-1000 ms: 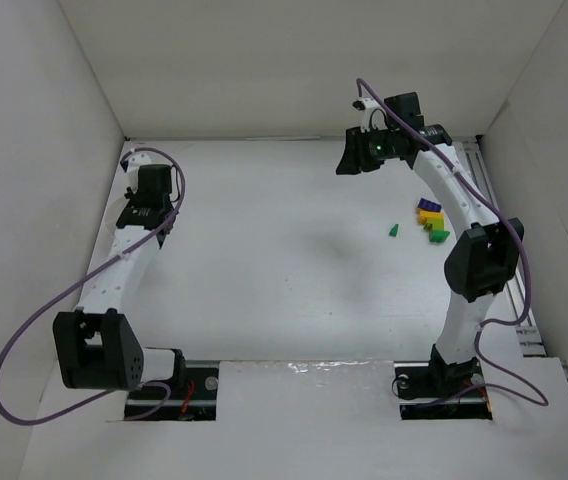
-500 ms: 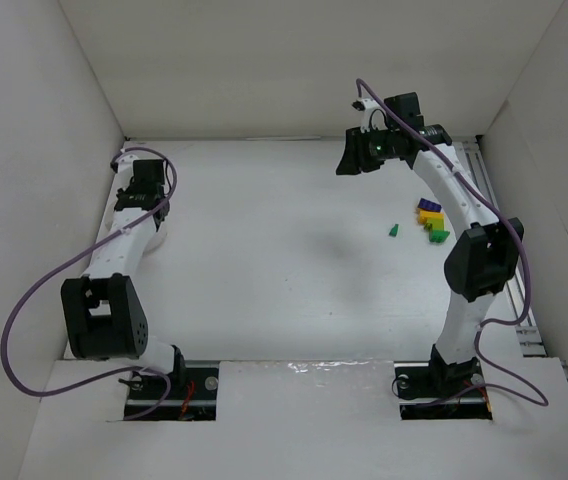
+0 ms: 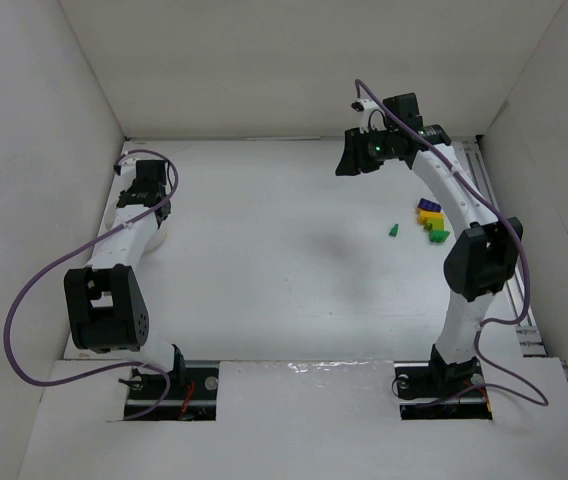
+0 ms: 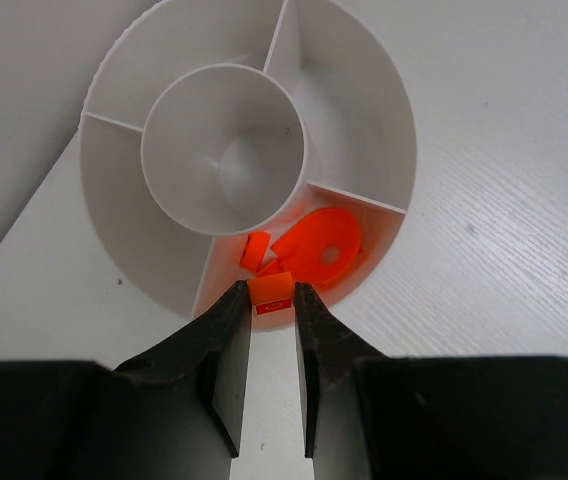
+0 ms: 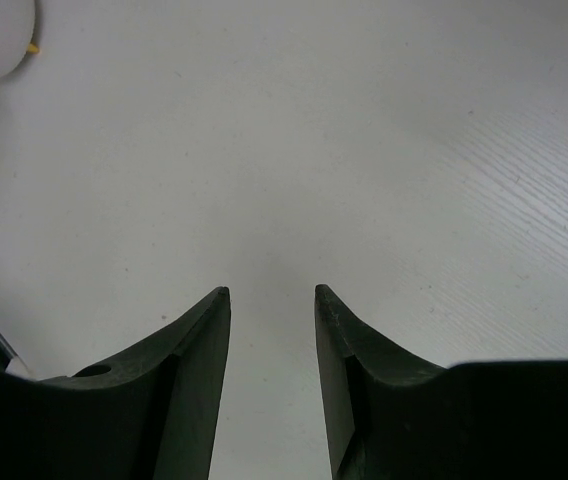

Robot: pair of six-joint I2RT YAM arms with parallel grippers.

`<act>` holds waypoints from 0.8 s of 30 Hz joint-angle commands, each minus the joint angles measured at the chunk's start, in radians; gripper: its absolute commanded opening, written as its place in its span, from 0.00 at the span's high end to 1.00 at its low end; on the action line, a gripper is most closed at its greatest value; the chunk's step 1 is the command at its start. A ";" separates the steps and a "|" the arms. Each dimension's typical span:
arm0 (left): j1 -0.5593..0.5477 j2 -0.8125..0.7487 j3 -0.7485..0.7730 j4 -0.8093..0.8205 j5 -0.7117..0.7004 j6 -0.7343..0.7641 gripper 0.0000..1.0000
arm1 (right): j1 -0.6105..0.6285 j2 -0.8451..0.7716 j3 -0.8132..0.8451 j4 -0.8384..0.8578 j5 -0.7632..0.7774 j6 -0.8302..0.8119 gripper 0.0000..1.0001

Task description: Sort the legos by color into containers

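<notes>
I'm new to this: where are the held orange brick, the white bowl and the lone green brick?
orange brick point(image 4: 271, 292), left wrist view, on its visible top face.
white bowl point(image 4: 349, 110), left wrist view, on the bare floor of an outer compartment.
lone green brick point(image 3: 393, 231), top external view, on its middle.

— Where do we sit overhead?
— Above and behind both bases, facing down the table point(image 3: 284, 290), well off.
— And at the wrists?
— Behind each hand, looking past its fingers. The left gripper point(image 4: 269, 290) is close over the bowl point(image 4: 364, 120), with the orange lego point(image 4: 271, 296) between its fingertips. The right gripper point(image 5: 272, 292) is farther off the table (grain shows in both).
</notes>
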 commanded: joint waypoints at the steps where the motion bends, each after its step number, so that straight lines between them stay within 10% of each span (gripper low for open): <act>1: 0.010 -0.001 0.043 -0.011 -0.009 -0.034 0.91 | 0.012 0.007 0.031 -0.001 -0.009 -0.013 0.55; 24: 0.019 -0.069 0.007 0.019 0.069 -0.025 0.63 | 0.040 0.007 0.031 -0.012 0.010 -0.032 0.55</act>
